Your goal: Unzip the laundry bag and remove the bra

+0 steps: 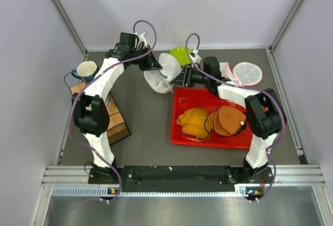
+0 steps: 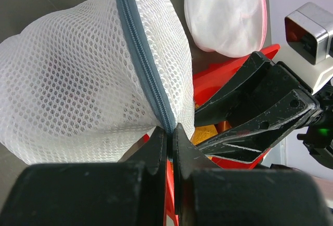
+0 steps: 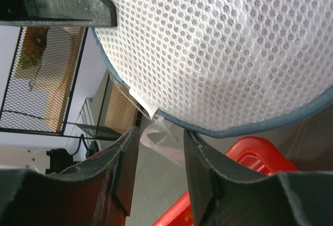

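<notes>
**Mesh bag pinched at the zipper between two claws**

The left claw (image 2: 169, 131) is clamped tight on the grey zipper (image 2: 141, 54) of the white laundry bag (image 2: 73, 91), which bulges up and away from its tips. The right claw (image 3: 160, 142) stands narrowly parted just under the bag's zipped edge. A clear tab (image 3: 158, 132) sits at its tips (pull or tag, I cannot tell). Through the mesh, only a faint dark patch shows. From above, both arms cover part of the bag, just behind the red tray (image 1: 190, 98).

L pincer (image 2: 170, 131) clamped, R pincer (image 3: 161, 136) agape
</notes>
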`<state>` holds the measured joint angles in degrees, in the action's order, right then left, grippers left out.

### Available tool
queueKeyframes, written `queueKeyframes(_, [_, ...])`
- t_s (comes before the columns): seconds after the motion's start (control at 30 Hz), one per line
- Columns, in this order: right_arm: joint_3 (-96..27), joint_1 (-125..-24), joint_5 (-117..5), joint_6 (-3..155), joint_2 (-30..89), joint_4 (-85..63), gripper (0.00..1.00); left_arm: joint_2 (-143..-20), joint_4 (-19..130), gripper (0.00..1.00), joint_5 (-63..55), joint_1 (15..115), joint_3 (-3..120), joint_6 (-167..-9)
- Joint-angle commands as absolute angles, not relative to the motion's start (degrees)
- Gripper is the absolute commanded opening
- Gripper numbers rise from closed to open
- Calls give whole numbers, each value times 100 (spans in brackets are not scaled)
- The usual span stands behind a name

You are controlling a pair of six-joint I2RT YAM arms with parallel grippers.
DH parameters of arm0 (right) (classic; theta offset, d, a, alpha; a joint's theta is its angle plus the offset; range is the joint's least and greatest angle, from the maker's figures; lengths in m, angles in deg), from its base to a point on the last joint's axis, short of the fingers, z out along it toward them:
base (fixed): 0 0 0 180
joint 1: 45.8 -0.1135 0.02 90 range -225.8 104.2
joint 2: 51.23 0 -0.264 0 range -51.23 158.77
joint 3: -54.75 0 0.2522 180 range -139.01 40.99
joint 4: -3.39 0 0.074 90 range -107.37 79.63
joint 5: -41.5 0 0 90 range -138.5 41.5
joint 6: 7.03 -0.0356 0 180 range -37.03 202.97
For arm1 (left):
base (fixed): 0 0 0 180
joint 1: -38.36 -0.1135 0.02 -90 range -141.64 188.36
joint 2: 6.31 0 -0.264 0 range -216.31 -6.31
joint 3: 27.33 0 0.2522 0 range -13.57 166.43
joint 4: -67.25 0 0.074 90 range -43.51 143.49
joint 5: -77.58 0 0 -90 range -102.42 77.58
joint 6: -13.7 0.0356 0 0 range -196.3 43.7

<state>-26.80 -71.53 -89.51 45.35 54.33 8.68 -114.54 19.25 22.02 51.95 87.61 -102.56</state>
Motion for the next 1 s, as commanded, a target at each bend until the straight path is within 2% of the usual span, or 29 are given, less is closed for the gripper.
queueKeyframes(0.0, [-2642, -7234, -8946, 4404, 5292, 1415, 39, -11055, 2290, 0, 2414, 5172, 8768, -10232])
queueKeyframes(0.23, [-2722, -7234, -8884, 4439, 5248, 1327, 29, -11038, 2282, 0, 2414, 5172, 8706, -10214])
queueKeyframes(0.43, [-2669, -7225, -8770, 4597, 5169, 1151, 7, -11038, 2264, 0, 2423, 5172, 8733, -10197])
queueKeyframes(0.53, [-2607, -7225, -8691, 4728, 5108, 1002, 1, -11046, 2255, 0, 2423, 5172, 8741, -10170])
queueKeyframes(0.97, [-2186, -7076, -8647, 5238, 4985, 598, 0, -11037, 2062, 0, 2406, 5014, 8750, -9942])
